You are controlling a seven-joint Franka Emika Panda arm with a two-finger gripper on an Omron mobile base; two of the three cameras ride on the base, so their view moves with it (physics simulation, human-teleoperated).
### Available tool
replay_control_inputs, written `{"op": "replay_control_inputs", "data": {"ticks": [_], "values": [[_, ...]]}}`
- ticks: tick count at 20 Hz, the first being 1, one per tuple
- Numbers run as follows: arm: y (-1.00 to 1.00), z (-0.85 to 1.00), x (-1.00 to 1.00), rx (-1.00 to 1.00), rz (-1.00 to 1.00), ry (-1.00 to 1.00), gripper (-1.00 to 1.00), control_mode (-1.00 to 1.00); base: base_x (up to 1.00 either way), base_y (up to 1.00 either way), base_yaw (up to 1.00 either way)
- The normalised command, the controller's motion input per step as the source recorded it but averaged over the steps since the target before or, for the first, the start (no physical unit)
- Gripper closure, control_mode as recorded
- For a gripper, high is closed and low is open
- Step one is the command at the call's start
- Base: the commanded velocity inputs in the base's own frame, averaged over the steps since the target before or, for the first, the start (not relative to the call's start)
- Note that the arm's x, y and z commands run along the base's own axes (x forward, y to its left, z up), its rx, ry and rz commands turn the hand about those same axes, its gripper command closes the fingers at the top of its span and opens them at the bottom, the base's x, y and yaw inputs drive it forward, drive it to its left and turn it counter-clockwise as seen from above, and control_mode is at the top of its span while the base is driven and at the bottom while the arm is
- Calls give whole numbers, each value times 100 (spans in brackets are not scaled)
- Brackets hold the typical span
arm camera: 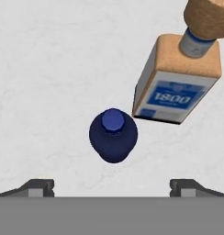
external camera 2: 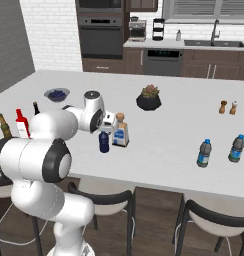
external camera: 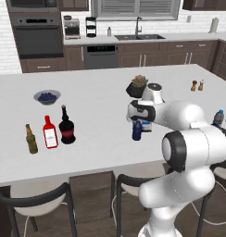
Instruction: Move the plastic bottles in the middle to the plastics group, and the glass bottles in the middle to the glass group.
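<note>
The small navy-blue plastic bottle (external camera: 137, 131) (external camera 2: 104, 141) (arm camera: 113, 135) stands upright mid-counter. Just beside it is the pale squarish glass bottle (external camera 2: 120, 131) (arm camera: 178, 82) with a blue label and tan stopper. My gripper (external camera: 137, 120) (external camera 2: 105, 128) (arm camera: 113, 188) hovers open directly above the navy bottle, with wide-spread fingertips (arm camera: 38, 187) that touch nothing. The squat black bottle (external camera: 66, 127) stands at the left next to the red bottle (external camera: 50, 133) (external camera 2: 21, 122) and the olive-brown bottle (external camera: 31, 139) (external camera 2: 3, 126). Two blue-capped plastic bottles (external camera 2: 204, 153) (external camera 2: 237, 148) stand at the right.
A dark potted plant (external camera: 139, 87) (external camera 2: 149, 98) sits behind the middle bottles. A bowl of blueberries (external camera: 47, 96) is at the far left, and salt and pepper shakers (external camera: 197, 85) at the far right. Stools (external camera: 38, 203) line the near counter edge.
</note>
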Motion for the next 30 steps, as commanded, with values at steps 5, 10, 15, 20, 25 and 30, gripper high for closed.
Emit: {"op": "replay_control_inputs", "data": {"ticks": [5, 10, 15, 20, 25, 30], "values": [[0, 0, 23, 0, 0, 0, -100, -100, 0, 0, 0], [0, -4, 16, 0, 0, 0, -100, -100, 0, 0, 0], [0, -9, 2, 0, 0, 0, -100, -100, 0, 0, 0], [0, -24, 0, 0, 0, 0, -100, -100, 0, 0, 0], [0, -27, 0, 0, 0, 0, -100, -100, 0, 0, 0], [0, -10, 1, 0, 0, 0, -100, -100, 0, 0, 0]]}}
